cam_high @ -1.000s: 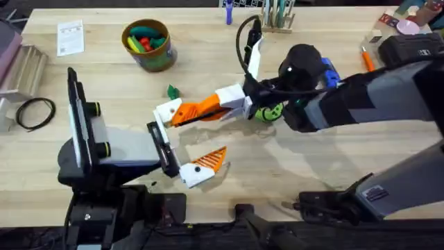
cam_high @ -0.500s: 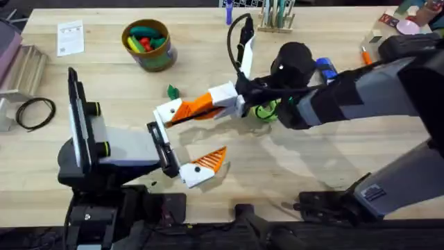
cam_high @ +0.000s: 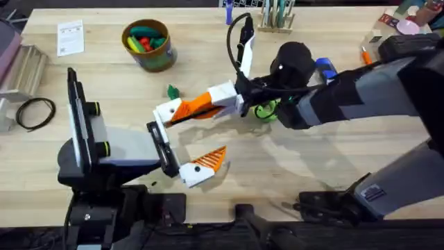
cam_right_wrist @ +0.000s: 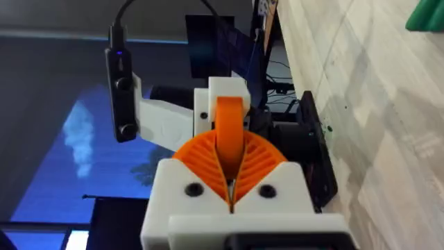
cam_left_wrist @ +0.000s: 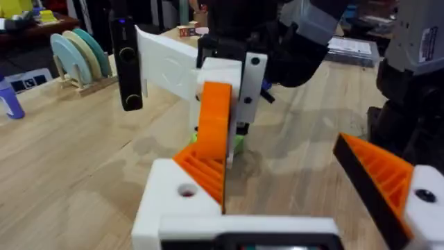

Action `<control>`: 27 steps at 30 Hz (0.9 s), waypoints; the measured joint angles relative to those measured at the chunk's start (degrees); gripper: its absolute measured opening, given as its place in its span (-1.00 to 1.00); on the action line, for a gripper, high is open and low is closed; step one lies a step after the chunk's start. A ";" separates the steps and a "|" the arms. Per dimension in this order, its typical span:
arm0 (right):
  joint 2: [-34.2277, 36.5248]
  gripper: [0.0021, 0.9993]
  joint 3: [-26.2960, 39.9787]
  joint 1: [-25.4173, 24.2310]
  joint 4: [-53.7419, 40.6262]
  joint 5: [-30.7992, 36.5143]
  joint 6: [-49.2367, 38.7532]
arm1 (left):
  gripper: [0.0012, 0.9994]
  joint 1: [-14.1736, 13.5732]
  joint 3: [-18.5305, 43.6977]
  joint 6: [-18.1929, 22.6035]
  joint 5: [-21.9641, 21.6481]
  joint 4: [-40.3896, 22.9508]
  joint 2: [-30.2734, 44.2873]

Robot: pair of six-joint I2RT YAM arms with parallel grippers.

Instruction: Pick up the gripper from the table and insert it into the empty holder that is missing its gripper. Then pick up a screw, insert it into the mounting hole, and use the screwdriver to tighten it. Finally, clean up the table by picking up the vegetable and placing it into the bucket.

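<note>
Right gripper (cam_high: 201,104): reached across to mid-bench, clenched on the loose orange gripper pad (cam_high: 182,112). In its own wrist view the two ribbed orange pads meet around the piece, which points straight at the holder (cam_right_wrist: 223,90).

Pad position: its far end touches the white holder (cam_high: 166,111), the bare finger of the left arm. From the left wrist camera the ribbed orange face lies against the holder's inner side, just beside the open mounting hole. Cannot tell whether it is fully seated.

Left gripper (cam_high: 195,133): released, jaws spread wide. One finger is the bare holder, the other carries its orange wedge and sits well apart from it, low over the bench (cam_high: 104,76).

Other task items:
- Vegetable (cam_high: 173,91): lying on the bench, near the holder, on the side toward the bucket.
- Bucket (cam_high: 148,45): upright at the far left of the bench, toy vegetables inside.
- Screwdriver (cam_high: 326,69): blue body partly hidden behind the right arm.
</note>
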 joint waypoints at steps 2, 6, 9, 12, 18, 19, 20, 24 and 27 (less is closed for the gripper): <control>0.00 -0.99 0.00 0.00 0.01 0.02 0.00 | 0.97 0.00 0.00 0.01 0.00 0.00 0.00; 0.00 -0.99 0.00 0.00 -0.13 -0.04 0.00 | 0.97 0.00 0.00 0.00 0.02 0.00 0.00; 0.00 -0.99 0.00 -0.06 -0.13 -0.07 0.00 | 0.97 0.00 0.00 0.00 0.02 0.00 0.00; 0.00 -0.99 0.00 -0.07 -0.15 -0.04 0.00 | 0.97 0.00 0.00 0.00 0.02 0.00 0.00; 0.00 -0.99 0.00 -0.07 -0.14 -0.02 0.00 | 0.97 0.00 0.00 0.00 0.03 0.00 0.00; 0.00 -0.99 0.00 -0.11 -0.15 -0.02 -0.02 | 0.97 0.00 0.00 0.00 0.02 0.00 0.00; 0.00 -0.99 0.00 -0.18 -0.15 -0.04 0.00 | 0.97 0.00 0.00 0.00 0.07 0.00 0.00; 0.00 -0.99 0.16 -0.35 -0.20 -0.31 0.00 | 0.97 0.00 0.00 0.02 0.20 0.00 0.00; 0.00 -0.99 1.19 -0.42 -1.64 -1.55 -0.01 | 0.97 0.00 0.00 0.22 0.22 0.00 -0.02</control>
